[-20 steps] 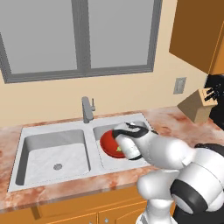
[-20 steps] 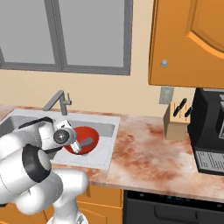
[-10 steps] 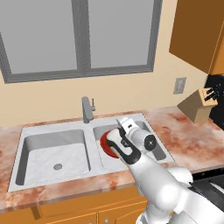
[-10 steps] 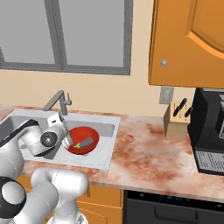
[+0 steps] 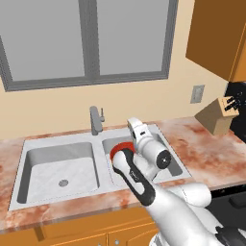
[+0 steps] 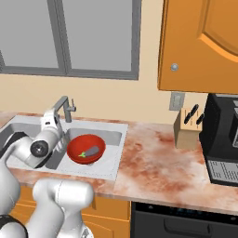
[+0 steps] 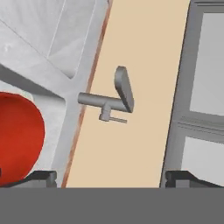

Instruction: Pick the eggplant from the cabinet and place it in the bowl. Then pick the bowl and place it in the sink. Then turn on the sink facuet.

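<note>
The red bowl (image 6: pixel 86 148) sits in the right basin of the sink (image 6: pixel 116 135), with the small grey-purple eggplant (image 6: pixel 91 151) lying in it. My gripper (image 6: pixel 49 116) is just left of the bowl, open and empty, pointing toward the back wall. In the hand view the faucet (image 7: pixel 107 99) lies straight ahead between my fingertips (image 7: pixel 42 176), and the bowl's rim (image 7: pixel 19 135) shows at the left. In the left base view my arm covers most of the bowl (image 5: pixel 120 145); the faucet (image 5: pixel 96 120) stands left of my gripper (image 5: pixel 133 124). The cabinet is in view at the upper right.
A knife block (image 6: pixel 187 128) and a dark coffee machine (image 6: pixel 223 139) stand on the marbled counter (image 6: pixel 148 158) to the right. An orange wall cabinet with a panelled door (image 6: pixel 200 42) hangs above them. A window (image 5: pixel 91 38) is behind the sink; the left basin (image 5: pixel 60 170) holds nothing.
My hand has lifted off the bowl and swung back toward the faucet, staying open. The bowl with the eggplant has stayed in the right basin.
</note>
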You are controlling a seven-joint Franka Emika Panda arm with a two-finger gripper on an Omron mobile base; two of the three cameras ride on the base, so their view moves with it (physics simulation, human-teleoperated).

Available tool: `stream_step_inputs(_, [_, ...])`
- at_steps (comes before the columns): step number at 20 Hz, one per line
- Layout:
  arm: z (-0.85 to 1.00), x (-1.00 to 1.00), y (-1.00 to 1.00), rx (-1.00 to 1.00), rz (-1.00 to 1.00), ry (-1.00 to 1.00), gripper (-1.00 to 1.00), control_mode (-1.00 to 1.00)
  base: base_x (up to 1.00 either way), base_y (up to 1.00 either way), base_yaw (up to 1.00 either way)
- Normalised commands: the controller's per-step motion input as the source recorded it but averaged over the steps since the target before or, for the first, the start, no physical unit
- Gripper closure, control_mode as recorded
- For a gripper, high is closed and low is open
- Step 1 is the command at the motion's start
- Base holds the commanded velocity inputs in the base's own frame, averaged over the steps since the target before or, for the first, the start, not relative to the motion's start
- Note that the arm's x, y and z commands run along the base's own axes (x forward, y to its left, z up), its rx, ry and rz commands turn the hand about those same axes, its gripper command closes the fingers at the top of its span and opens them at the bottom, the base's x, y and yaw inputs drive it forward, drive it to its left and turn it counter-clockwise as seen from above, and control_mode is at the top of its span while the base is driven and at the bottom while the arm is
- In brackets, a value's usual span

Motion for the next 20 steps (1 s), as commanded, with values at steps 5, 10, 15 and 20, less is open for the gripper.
stream_step_inputs(5, [1.00, -0.42, -0.15, 0.19, -0.04, 0.12, -1.00, -1.00, 0.00, 0.00, 0.00])
stream_step_inputs(10, [1.00, -0.71, -0.41, 0.31, -0.02, 0.07, -1.00, -1.00, 0.00, 0.00, 0.00])
stream_step_inputs(15, [1.00, -0.51, -0.72, 0.43, 0.00, 0.15, -1.00, -1.00, 0.00, 0.00, 0.00])
stream_step_inputs(20, [0.71, -0.17, -0.75, 0.47, 0.01, 0.43, -1.00, -1.00, 0.00, 0.00, 0.00])
